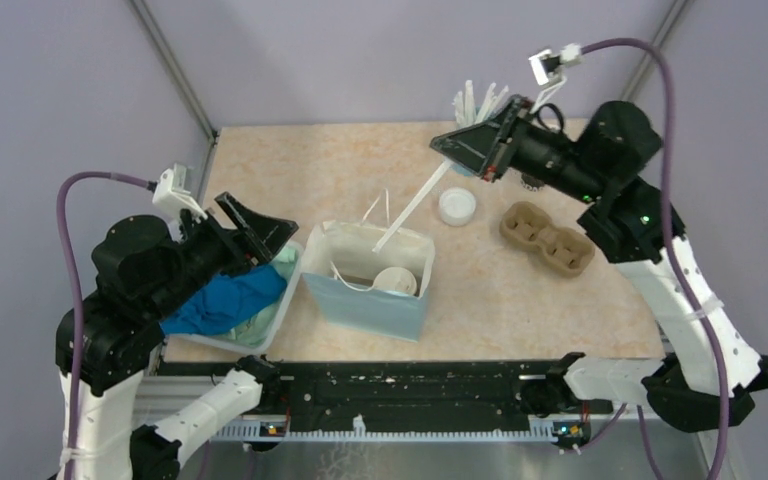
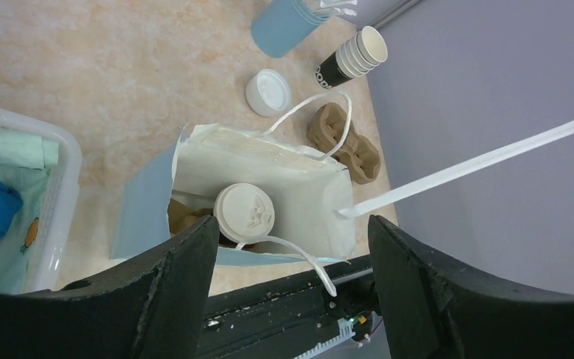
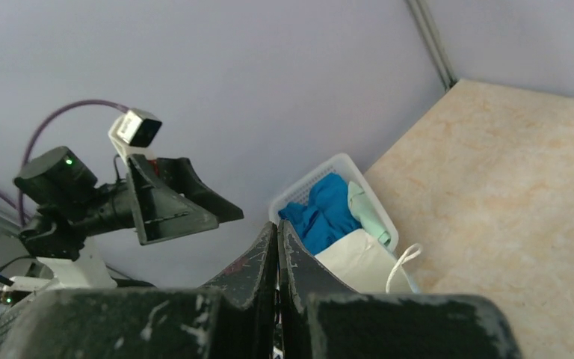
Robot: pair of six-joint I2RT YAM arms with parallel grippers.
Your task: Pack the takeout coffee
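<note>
At centre of the top external view: 1 light-blue paper bag [image 1: 365, 305], mouth open, standing on the beige table [image 1: 290, 160]. Inside it sits the takeout coffee [image 1: 395, 281], upright, only its white dome lid showing. Right gripper [image 1: 445, 150], upper right of centre: fingers pinched together on 1 white stick [image 1: 415, 205], which slants down so that its lower end is inside the bag's mouth. Left gripper [image 1: 270, 238], left of centre: jaws apart, holding nothing, above 1 white basket [image 1: 282, 305] of blue cloth [image 1: 225, 300]. Right of the bag: 1 loose white lid [image 1: 457, 206], then 1 brown cup carrier [image 1: 547, 238].

Left wrist view: 2 black fingers [image 2: 187, 277] at the lower corners, spread wide, with the bag below and between them. The takeout coffee [image 2: 244, 212] is at lower centre, in the bag, lid up. The white stick [image 2: 463, 166] enters from the right edge, its tip at the bag's right side. Upper frame: loose lid, cup carrier, 1 stack of lidless paper cups [image 2: 351, 61], 1 blue holder [image 2: 284, 26]. The basket is at the left edge.

Right wrist view: the fingers are closed flat against each other at lower centre, and the stick cannot be made out here. Beyond them are the bag's white top with 1 handle, the basket of blue cloth, and the left gripper at left, jaws parted.
</note>
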